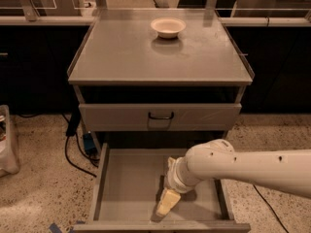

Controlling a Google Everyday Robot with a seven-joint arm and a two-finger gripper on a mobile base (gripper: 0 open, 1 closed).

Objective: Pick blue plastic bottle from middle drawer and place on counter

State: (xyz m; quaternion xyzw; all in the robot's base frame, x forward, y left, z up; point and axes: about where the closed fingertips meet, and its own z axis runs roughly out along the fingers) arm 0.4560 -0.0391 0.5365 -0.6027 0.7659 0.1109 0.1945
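I am viewing the desk at the top. Below it the drawer is standing pulled open. The arm is hanging over it from the right, holding the end effector low near the drawer's front. The gripper is fully open. A white bowl is sitting near the desk's back edge. I am not making out the bottle; the wrist is covering that part of the drawer.
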